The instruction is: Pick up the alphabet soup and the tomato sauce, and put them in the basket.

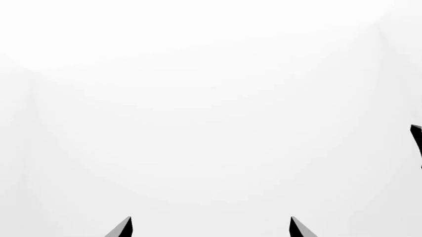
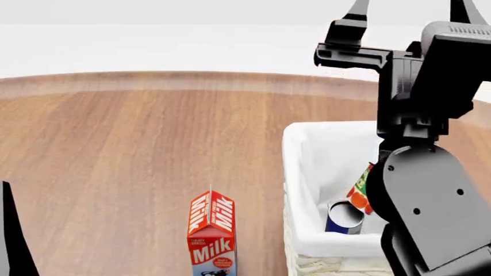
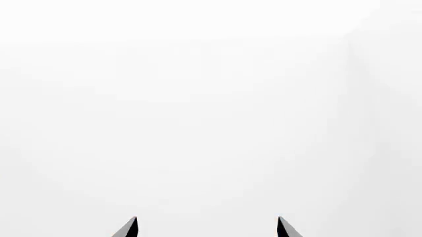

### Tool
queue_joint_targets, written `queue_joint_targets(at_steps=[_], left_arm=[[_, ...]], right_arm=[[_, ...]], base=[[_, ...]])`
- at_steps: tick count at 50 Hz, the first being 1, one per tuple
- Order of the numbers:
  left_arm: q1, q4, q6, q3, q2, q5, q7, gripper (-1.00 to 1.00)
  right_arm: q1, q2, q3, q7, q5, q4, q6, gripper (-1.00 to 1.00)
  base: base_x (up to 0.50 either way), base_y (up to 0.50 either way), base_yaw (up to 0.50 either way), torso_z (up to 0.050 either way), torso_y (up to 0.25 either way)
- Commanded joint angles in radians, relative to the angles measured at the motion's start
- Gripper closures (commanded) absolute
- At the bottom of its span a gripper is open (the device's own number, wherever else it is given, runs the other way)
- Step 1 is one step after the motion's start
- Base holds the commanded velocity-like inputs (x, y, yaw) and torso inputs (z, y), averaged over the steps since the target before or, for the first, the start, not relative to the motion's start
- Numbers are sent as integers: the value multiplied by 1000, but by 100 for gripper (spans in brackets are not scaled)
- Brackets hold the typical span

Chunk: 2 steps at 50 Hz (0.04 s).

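The cream-white basket [image 2: 292, 167] stands on the wooden table at the right of the head view. Inside it are both cans: the blue alphabet soup [image 2: 343, 218] upright with its silvery top showing, and the red and green tomato sauce [image 2: 360, 188] on its side, partly hidden behind my right arm. My right gripper [image 2: 409, 11] is raised high above the basket's far end, fingers apart and pointing up. In its wrist view the right gripper [image 3: 206, 228] is open on plain white. My left gripper [image 1: 211, 228] is also open, holding nothing and facing plain white.
A red and blue milk carton [image 2: 211, 236] stands upright on the table, left of the basket. A dark sliver of my left arm [image 2: 11, 230] shows at the lower left edge. The table's far rim [image 2: 192, 76] curves across the back.
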Motion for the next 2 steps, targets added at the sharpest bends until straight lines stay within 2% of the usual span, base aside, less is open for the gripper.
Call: queue_joint_targets(at_steps=[1,2], left_arm=[[1,-2,8,3,-1,-8,-1,-100],[0,-3,9,4,0,-7,-1,-100]], right_arm=[[-28,55,29,76,-29,-182,-50,-100],[-28,59,26,77,-27,-191,-43,-100]], base=[[0,0,0,0,0],[0,0,0,0,0]])
